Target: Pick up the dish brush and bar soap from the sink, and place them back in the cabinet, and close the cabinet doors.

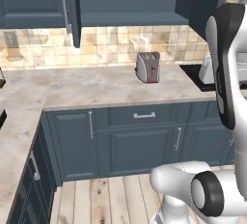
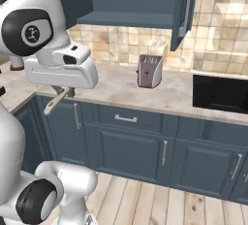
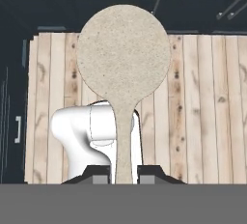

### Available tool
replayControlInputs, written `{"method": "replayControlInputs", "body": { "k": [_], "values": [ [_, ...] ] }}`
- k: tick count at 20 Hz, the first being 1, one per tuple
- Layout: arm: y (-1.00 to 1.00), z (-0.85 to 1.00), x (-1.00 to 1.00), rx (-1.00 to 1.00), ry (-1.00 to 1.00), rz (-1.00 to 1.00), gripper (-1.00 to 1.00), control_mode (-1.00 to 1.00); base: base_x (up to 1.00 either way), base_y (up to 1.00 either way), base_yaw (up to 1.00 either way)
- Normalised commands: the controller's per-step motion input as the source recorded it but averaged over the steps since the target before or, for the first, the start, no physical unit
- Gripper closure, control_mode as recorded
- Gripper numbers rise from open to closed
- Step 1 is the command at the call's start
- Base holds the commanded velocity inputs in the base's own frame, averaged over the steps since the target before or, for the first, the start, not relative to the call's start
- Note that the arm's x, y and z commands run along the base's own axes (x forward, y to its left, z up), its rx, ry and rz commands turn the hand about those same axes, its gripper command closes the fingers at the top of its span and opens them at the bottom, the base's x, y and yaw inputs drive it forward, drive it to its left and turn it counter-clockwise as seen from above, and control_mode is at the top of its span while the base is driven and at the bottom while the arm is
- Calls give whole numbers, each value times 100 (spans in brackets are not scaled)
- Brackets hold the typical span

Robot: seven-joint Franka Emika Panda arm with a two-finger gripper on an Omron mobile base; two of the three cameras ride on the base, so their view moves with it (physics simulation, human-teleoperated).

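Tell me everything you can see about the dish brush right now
The dish brush has a round, flat-looking head and a narrow handle, all speckled cream-tan, matte like wood or fibre. In the hand view the handle runs down between the two fingertips of the gripper, whose jaws are shut on it, with the head pointing away over the wooden floor. In the right base view it sticks out below the hand, slanting down to the left in front of the low cabinets. Nothing else touches it.

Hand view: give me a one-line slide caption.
Claw shut on the dish brush, its round head hanging over the plank floor.
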Motion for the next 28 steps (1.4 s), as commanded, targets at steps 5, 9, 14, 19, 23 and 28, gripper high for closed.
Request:
{"method": "replayControlInputs", "body": {
  "k": [5,9,14,19,23,28],
  "values": [
    [0,0,0,0,0,0,100,100,38,9,-1],
    [0,0,0,0,0,0,100,100,52,19,-3],
    [0,0,0,0,0,0,100,100,63,19,-3],
    [0,0,0,0,0,0,100,100,59,21,-4],
    [0,0,0,0,0,0,100,100,46,27,-6],
    [0,0,0,0,0,0,100,100,30,27,-8]
  ]
}}
